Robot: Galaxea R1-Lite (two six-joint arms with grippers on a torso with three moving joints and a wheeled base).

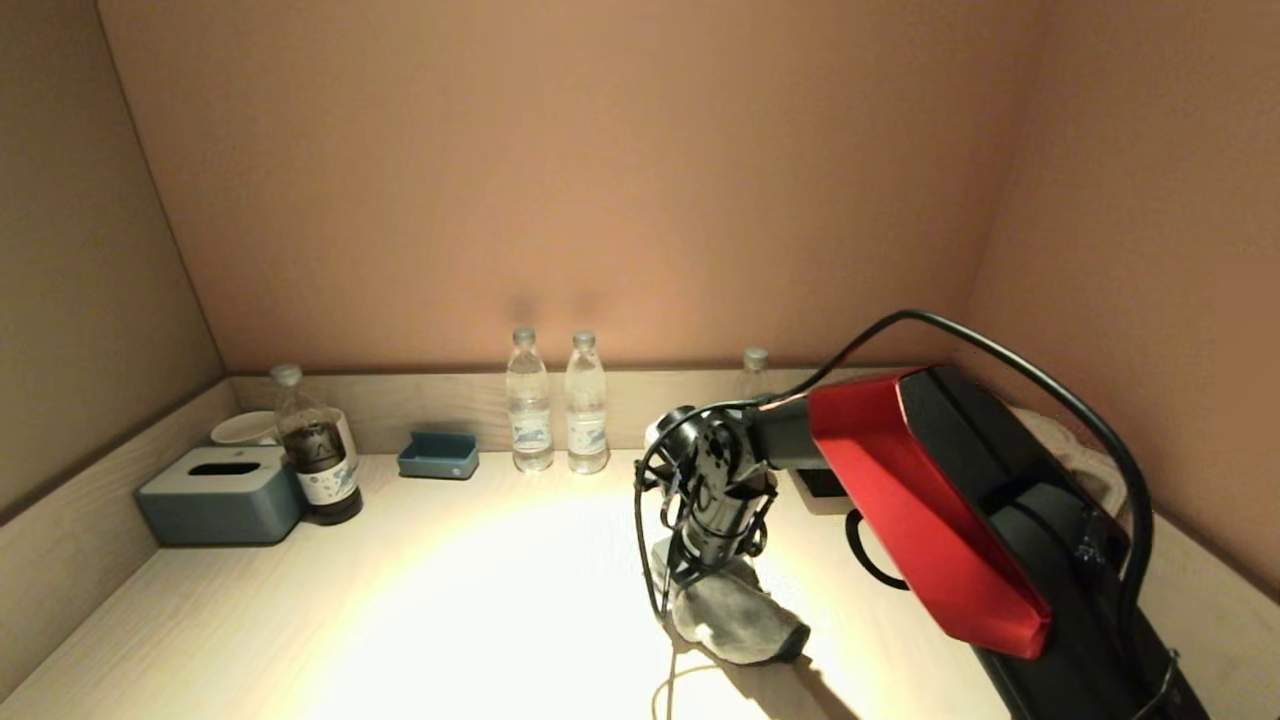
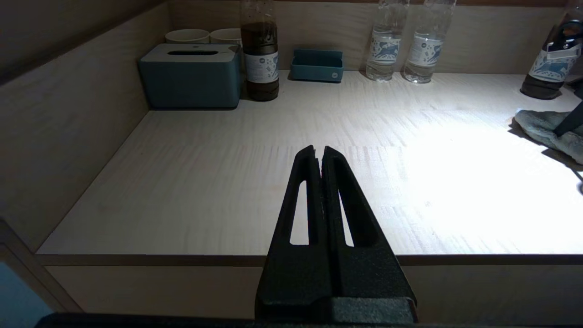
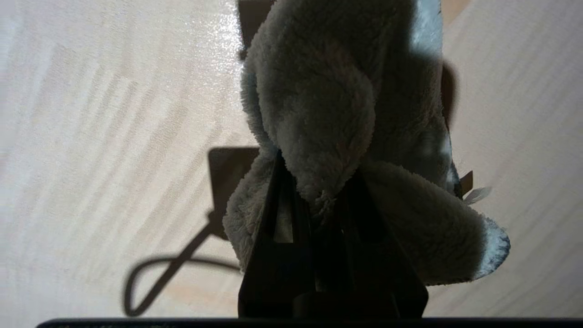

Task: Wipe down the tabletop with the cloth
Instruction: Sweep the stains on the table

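A fluffy grey cloth [image 1: 735, 612] lies bunched on the pale wooden tabletop [image 1: 420, 600], right of the middle. My right gripper [image 1: 700, 575] points down onto it and is shut on a fold of the cloth [image 3: 319, 114], which wraps around the black fingers [image 3: 282, 218]. The cloth also shows at the far edge of the left wrist view [image 2: 549, 130]. My left gripper [image 2: 319, 150] is shut and empty, held just off the table's front edge on the left side; it is out of the head view.
Along the back wall stand a blue-grey tissue box [image 1: 222, 492], a dark drink bottle [image 1: 315, 450], cups [image 1: 245, 428], a small blue tray [image 1: 438, 455], two water bottles [image 1: 528, 412] [image 1: 586, 415] and a third bottle [image 1: 755, 370] behind the right arm. Walls close in both sides.
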